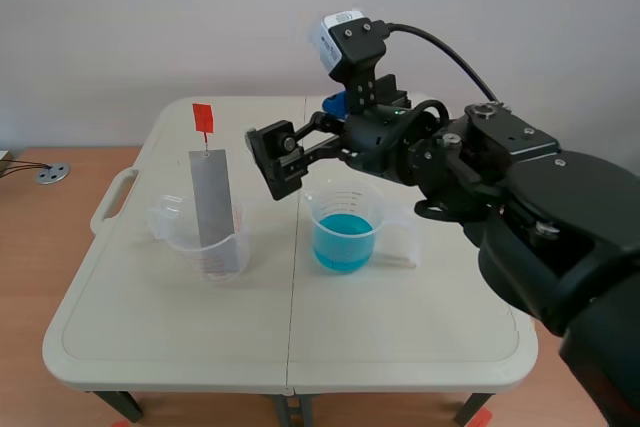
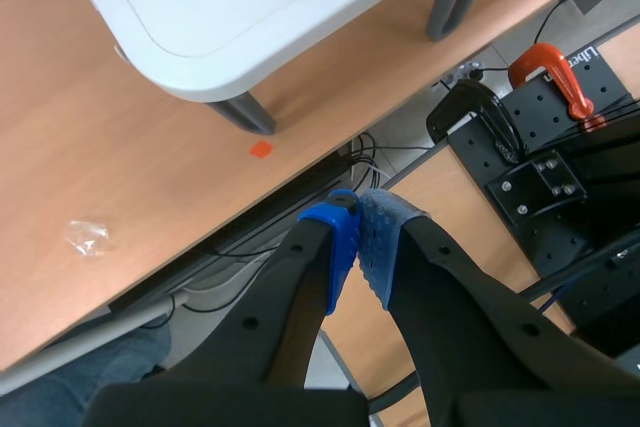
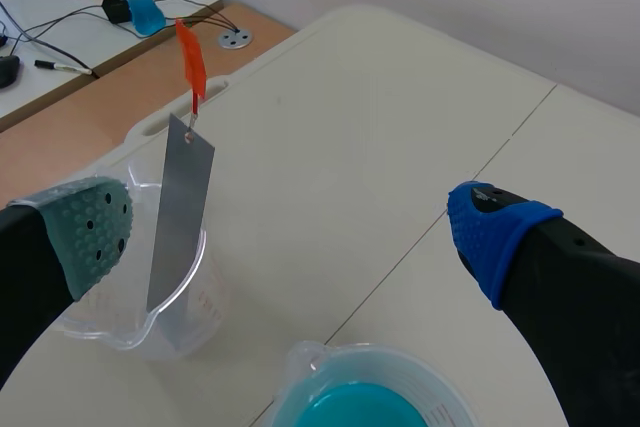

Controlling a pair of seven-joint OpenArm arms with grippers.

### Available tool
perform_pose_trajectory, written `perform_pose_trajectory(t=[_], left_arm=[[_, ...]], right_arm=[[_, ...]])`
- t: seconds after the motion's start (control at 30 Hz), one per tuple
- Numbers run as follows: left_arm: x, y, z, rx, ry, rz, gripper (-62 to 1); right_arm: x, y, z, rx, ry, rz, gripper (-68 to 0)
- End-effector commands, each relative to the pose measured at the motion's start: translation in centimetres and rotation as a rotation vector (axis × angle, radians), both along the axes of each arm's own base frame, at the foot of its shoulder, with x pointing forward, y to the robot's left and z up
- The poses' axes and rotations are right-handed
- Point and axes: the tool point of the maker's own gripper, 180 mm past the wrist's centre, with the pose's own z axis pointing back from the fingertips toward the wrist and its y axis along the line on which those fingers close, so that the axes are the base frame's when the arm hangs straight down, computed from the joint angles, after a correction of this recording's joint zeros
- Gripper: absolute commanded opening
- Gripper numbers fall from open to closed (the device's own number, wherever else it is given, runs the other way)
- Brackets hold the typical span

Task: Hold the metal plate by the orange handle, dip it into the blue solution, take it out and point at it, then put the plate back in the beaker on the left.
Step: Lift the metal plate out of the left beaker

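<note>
No step is completed: the metal plate (image 1: pixel 210 197) is seen undipped in the left beaker (image 1: pixel 205 247), with the right gripper (image 1: pixel 275 162) spread wide and empty.

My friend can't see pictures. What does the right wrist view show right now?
The robot's two fingers are spread open above a white table, holding nothing. Ahead, a metal plate with an orange handle leans in a clear beaker; a beaker of blue solution sits nearer, between the fingers.
</note>
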Motion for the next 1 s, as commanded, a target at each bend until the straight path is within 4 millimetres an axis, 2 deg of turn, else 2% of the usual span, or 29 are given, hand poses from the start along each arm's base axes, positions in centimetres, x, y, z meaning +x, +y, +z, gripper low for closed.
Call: perform_pose_trajectory(t=[0.0, 0.27, 0.63, 0.73, 0.83, 0.97], left_arm=[[0.1, -0.3, 0.3, -0.012, -0.009, 0.002, -59.7], [0.0, -0.2, 0.1, -0.006, 0.0, 0.004, -59.7], [-0.3, 0.0, -0.2, 0.001, 0.013, 0.009, -59.7], [-0.7, 0.5, -0.6, 0.007, 0.029, 0.018, -59.7], [-1.2, 0.9, -1.1, 0.013, 0.044, 0.027, -59.7], [-1.5, 1.4, -1.4, 0.014, 0.05, 0.038, -59.7]], right_arm=[[0.7, 1.0, 2.0, 0.029, -0.042, 0.019, -1.5], [1.9, 4.9, 1.9, 0.036, 0.003, 0.066, -2.5], [3.1, 8.8, 1.3, 0.039, 0.061, 0.095, -2.5], [3.6, 8.8, 0.9, 0.025, 0.061, 0.093, -2.5], [4.0, 8.8, 1.4, 0.052, 0.032, 0.087, -2.6], [4.6, 8.6, 1.8, 0.046, 0.023, 0.085, -7.8]])
